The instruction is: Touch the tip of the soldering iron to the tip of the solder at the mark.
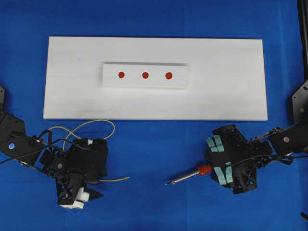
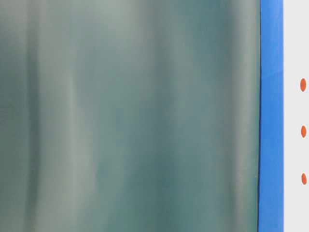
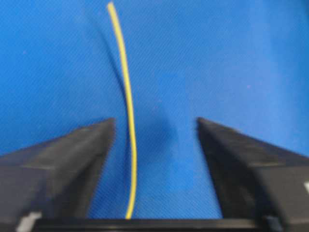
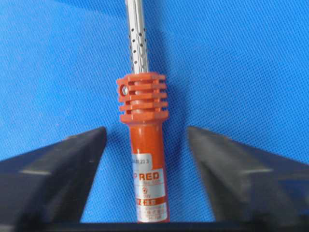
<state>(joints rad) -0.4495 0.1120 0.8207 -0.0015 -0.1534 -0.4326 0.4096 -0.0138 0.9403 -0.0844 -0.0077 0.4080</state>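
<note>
Wrist-mounted views: left gripper (image 3: 155,130) wide astride the solder (image 3: 126,106); right gripper (image 4: 146,140) wide astride the soldering iron (image 4: 145,145); step: grasping, both must close next.

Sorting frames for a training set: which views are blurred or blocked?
Table-level: almost wholly blocked by a grey-green blur, only a blue strip and a white board with three red marks visible at the right edge. Left wrist: soft; solder and fingers blurred. Right wrist: soldering iron sharp. Overhead: clear.

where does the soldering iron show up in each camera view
Overhead: the slim orange-collared soldering iron lies at lower right, at the right gripper.
Table-level: not visible.
Left wrist: not visible.
Right wrist: upright at centre, between the open fingers.
Shared landmark: the blue cloth.
</note>
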